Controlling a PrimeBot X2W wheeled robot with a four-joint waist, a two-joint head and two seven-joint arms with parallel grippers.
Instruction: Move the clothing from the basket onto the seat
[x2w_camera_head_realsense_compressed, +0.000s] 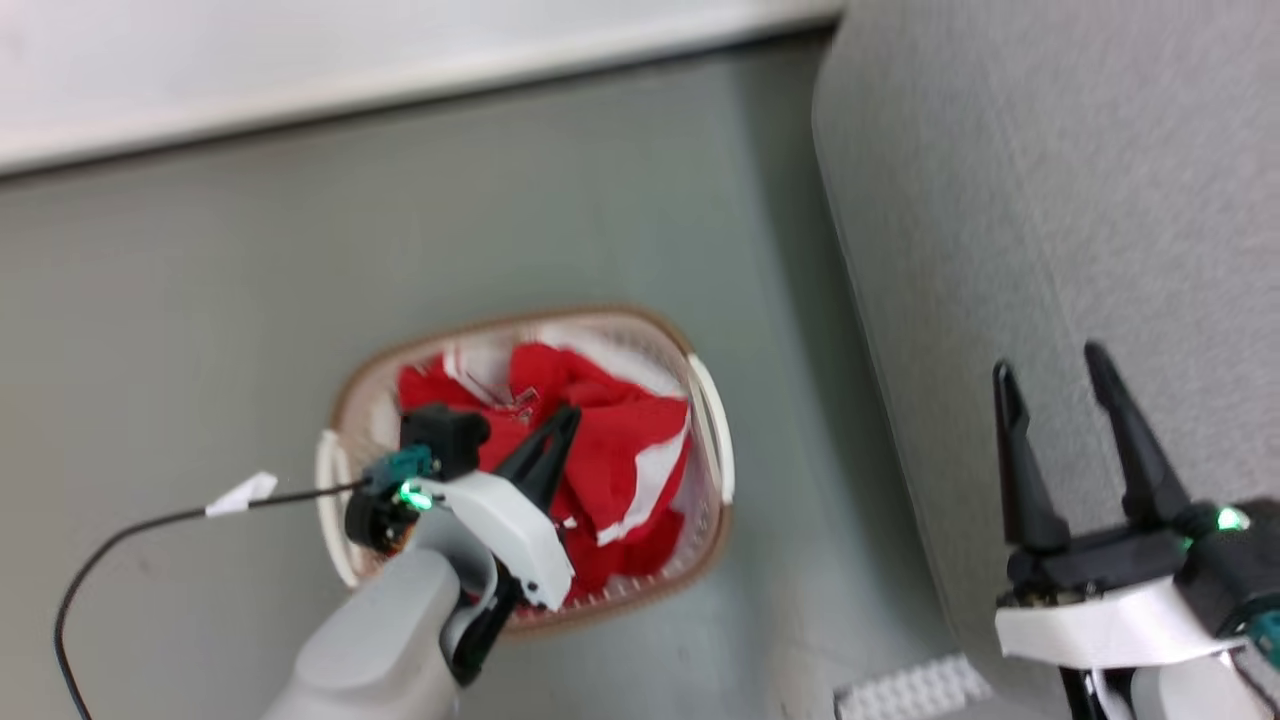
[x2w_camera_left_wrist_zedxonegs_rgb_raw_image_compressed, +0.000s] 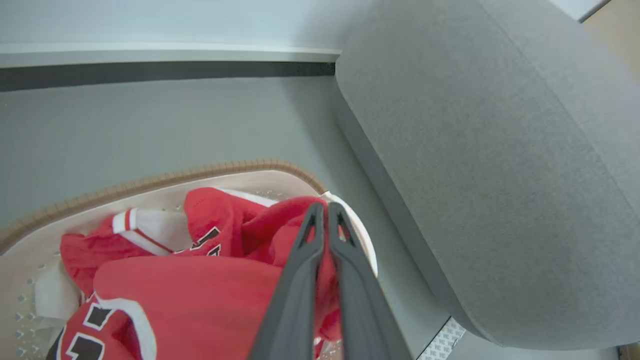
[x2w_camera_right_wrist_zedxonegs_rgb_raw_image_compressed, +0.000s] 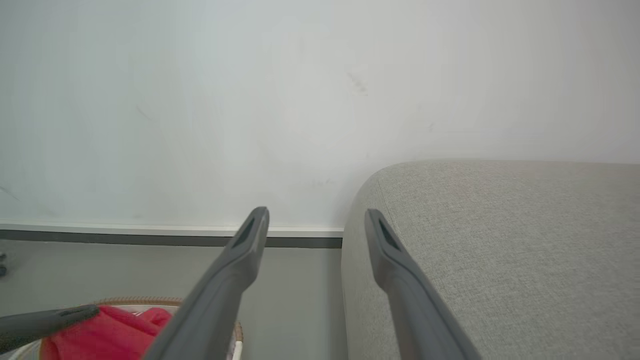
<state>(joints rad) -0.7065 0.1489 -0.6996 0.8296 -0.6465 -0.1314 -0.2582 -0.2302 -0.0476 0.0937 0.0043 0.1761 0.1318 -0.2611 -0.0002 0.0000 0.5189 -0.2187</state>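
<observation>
No word, brand or sign can be read whole. In the left wrist view, the red clothing (x2w_camera_left_wrist_zedxonegs_rgb_raw_image_compressed: 200, 300) lying in the basket (x2w_camera_left_wrist_zedxonegs_rgb_raw_image_compressed: 150, 180) carries black numerals (x2w_camera_left_wrist_zedxonegs_rgb_raw_image_compressed: 85, 340) with white outlines, at about 8 o'clock. The frame edge cuts them off, so no digit is sure. A smaller black-and-white fragment sits nearer the centre, folded into the cloth. In the head view, a white tag (x2w_camera_head_realsense_compressed: 240, 492) on a black cable (x2w_camera_head_realsense_compressed: 130, 530) at 9 o'clock shows no legible writing.

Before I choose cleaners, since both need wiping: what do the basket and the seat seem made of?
Basket: likely moulded plastic, matte cream, with punched holes and a brown woven-look rim. Seat: grey woven fabric upholstery, matte, fine weave visible.
</observation>
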